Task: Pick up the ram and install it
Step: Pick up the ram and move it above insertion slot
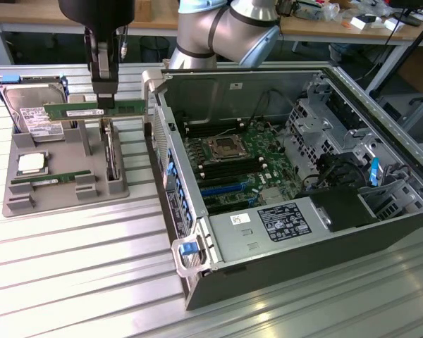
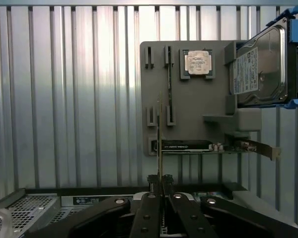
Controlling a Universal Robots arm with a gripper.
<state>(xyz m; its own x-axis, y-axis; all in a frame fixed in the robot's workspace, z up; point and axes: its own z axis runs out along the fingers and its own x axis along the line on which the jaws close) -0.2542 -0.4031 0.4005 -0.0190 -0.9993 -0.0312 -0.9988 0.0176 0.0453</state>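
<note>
On the ribbed desk [image 1: 77, 274], a gray holder tray [image 1: 70, 198] carries a hard drive [image 1: 32, 105], a silver CPU chip [image 1: 31, 163] and a bracketed card [image 2: 188, 146], beside an open computer case [image 1: 303, 271] showing its motherboard [image 1: 268, 169].

The ram [image 1: 92, 109] in my gripper [image 1: 104, 101] is green circuit board with a dull sheen. My gripper itself looks matt black. At nine o'clock in the exterior view, the tray [image 1: 63, 193] is dull grey plastic, and the hard drive [image 1: 29, 105] on it has a glossy metal lid. The table [image 1: 77, 274] is ribbed, shiny metal. At three o'clock, the computer case [image 1: 303, 271] is dark matt sheet metal.
</note>
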